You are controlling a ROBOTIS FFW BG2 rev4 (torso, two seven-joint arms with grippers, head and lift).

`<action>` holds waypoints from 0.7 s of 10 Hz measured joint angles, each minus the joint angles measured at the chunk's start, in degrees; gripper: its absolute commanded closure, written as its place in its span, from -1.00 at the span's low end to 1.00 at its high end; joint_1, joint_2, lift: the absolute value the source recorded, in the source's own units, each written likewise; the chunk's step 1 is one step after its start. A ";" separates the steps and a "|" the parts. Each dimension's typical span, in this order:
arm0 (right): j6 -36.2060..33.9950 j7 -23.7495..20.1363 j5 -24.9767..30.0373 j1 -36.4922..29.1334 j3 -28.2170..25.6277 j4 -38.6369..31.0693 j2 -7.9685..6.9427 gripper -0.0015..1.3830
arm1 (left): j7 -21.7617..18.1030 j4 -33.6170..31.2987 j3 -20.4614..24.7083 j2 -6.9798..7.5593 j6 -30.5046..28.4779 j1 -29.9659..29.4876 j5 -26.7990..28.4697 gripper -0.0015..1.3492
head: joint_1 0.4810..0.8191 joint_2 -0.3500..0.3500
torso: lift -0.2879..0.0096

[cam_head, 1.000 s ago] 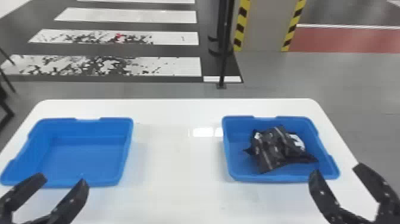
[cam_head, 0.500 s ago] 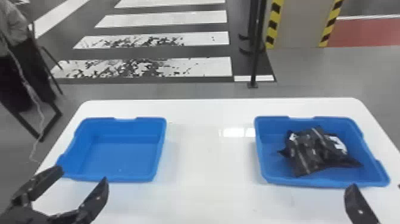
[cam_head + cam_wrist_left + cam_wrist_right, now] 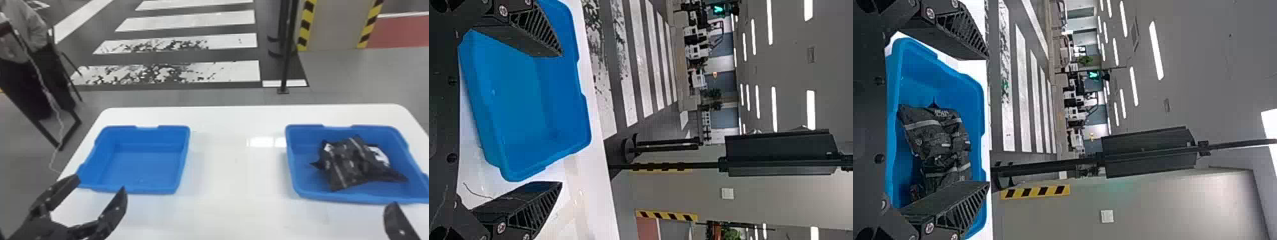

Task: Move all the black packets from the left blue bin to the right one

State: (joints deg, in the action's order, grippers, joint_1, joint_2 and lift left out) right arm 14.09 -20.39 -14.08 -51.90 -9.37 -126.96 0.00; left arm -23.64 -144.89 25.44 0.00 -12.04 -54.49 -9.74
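Black packets [image 3: 348,164] lie inside the right blue bin [image 3: 338,197], ahead of the nearer right hand [image 3: 988,120], whose fingers, like those of the left hand [image 3: 562,119], stand apart, so only withdrawal seems due.

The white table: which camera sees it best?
The head view: there the table shows its broad top and far corners. Left wrist view: part beside the left bin. Right wrist view: slivers beside the right bin.

The head view has swung left — and the left gripper [image 3: 100,183] has shifted toward the left blue bin's [image 3: 143,166] near left corner.
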 measured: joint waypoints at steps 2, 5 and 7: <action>-0.03 0.00 -0.27 0.25 0.11 0.38 0.00 -0.80 | 0.00 0.41 -0.61 0.00 -0.17 0.05 -0.87 -0.81 | 0.27 0.38 | 0.01; -0.02 0.00 -0.48 0.41 0.22 0.48 0.00 -0.80 | 0.00 0.70 -0.65 0.00 -0.18 -0.19 -1.57 -0.81 | 0.27 0.38 | 0.01; -0.02 -0.01 -0.73 0.57 0.37 0.55 0.00 -0.80 | 0.00 0.91 -0.70 0.00 -0.11 -0.18 -1.76 -0.81 | 0.27 0.39 | 0.01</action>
State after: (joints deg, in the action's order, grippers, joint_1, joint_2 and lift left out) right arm 14.07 -20.40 -14.81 -51.34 -9.01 -126.41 0.00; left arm -23.64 -143.98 24.74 0.00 -12.15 -54.67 -11.50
